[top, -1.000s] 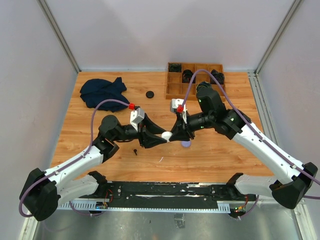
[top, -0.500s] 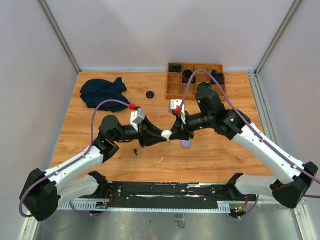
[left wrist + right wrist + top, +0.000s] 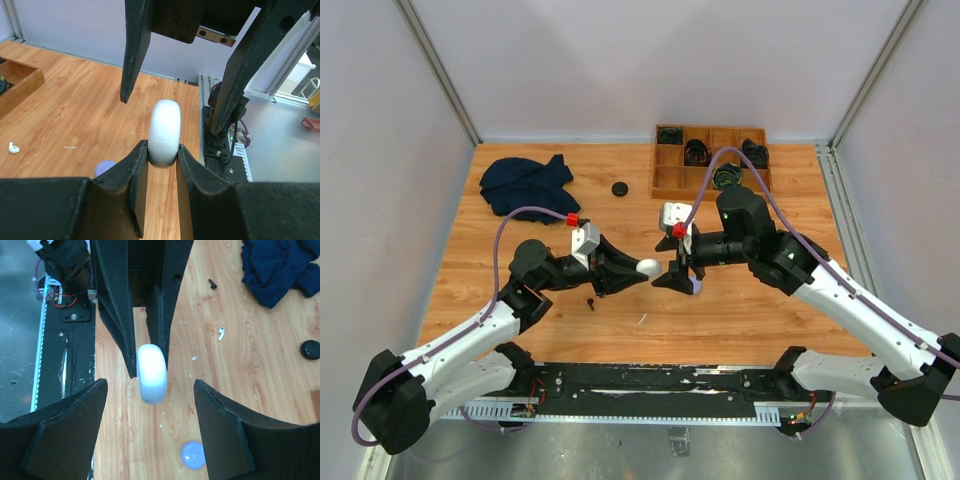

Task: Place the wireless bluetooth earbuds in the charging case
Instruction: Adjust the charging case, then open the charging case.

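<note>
the left claw (image 3: 163,151) is pinched narrow on the white round case (image 3: 165,125), up in the air. the right claw (image 3: 150,390) is wide open around the case, not touching it. a white earbud (image 3: 220,333) lies on the wood table (image 3: 260,390).

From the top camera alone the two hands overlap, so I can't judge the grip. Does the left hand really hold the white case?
Observer: Yes. Its wrist view shows the white case pinched edge-on between the fingers of the left hand.
Operator: Is the right hand touching it?
Observer: No. The right hand has its fingers apart on both sides, with gaps.
Operator: Any earbud nearby?
Observer: A white earbud lies loose on the table.
</note>
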Controlling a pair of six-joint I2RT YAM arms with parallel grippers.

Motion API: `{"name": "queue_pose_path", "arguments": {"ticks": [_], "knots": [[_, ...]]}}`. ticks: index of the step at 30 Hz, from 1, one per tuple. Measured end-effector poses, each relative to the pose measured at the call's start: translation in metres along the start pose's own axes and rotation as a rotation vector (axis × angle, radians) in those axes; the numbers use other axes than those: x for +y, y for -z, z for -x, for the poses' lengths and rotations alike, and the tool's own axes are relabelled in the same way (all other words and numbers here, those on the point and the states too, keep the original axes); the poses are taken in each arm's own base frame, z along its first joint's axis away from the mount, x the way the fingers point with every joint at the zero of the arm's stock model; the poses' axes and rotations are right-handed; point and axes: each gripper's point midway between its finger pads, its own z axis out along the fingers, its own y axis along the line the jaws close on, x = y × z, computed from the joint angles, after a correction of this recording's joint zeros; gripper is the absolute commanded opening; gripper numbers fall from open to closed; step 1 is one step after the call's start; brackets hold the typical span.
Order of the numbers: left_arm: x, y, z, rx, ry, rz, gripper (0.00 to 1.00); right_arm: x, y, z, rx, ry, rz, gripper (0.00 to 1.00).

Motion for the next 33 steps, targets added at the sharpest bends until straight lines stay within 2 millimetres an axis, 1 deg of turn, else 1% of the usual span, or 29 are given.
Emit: {"name": "queue_pose_path", "arguments": {"ticks": [6,18,33], "knots": [[0.001,0.001,-0.001,-0.009,-0.004,0.009,0.0,-0.006,-0.004,0.004,-0.01,0.032,-0.057,0.72],[0.0,0.001,0.0,-0.017,-0.014,0.004,0.0,-0.024,-0.004,0.002,0.017,0.051,-0.172,0.72],[-0.001,0.002,-0.002,-0.019,-0.017,-0.001,0.0,-0.03,0.005,0.005,0.017,0.067,-0.237,0.74]]}}
